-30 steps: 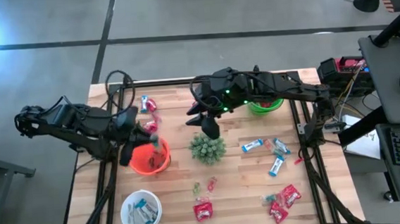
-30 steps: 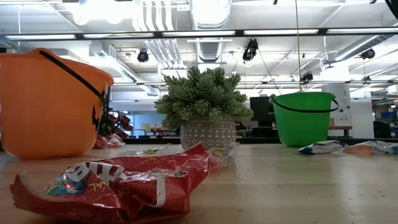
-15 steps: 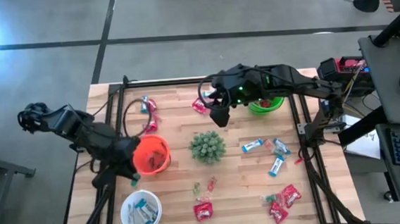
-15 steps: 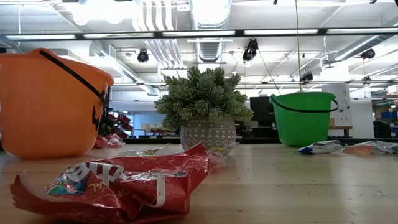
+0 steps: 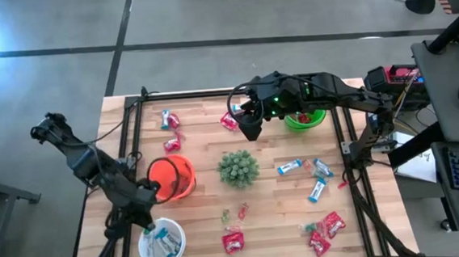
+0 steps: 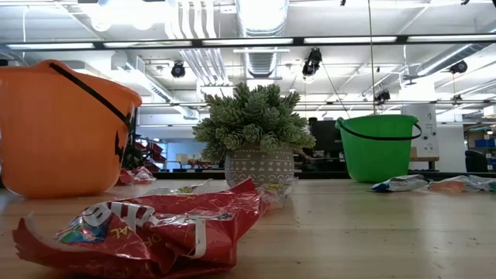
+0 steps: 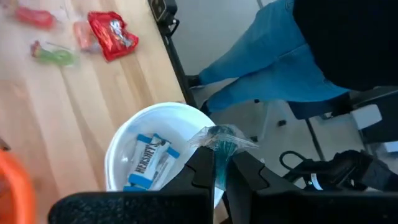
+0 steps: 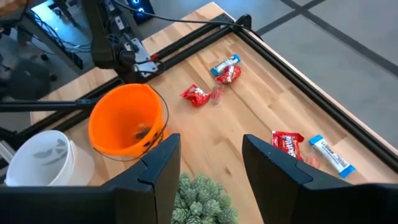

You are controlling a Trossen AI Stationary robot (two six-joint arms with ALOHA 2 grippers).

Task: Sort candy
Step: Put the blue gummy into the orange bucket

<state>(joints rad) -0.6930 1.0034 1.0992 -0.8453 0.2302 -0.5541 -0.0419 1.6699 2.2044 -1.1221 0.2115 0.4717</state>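
Wooden table [image 5: 267, 203] holds scattered wrapped candy [image 5: 322, 234], with the left gripper [image 5: 149, 229] at 7 o'clock, pinched on 1 blue-wrapped sweet [image 7: 219, 144] over the round white bowl [image 5: 161, 240], while the right gripper [image 5: 250, 130] hangs spread apart at 12 o'clock.

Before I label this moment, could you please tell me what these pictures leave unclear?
- White bowl, high view: the left gripper covers part of it, so its bars cannot be counted.
- Green bucket, high view: the right arm hides its contents.
- Orange bucket, low view: its wall hides the contents.
- Person, left wrist view: cut off by the edge.
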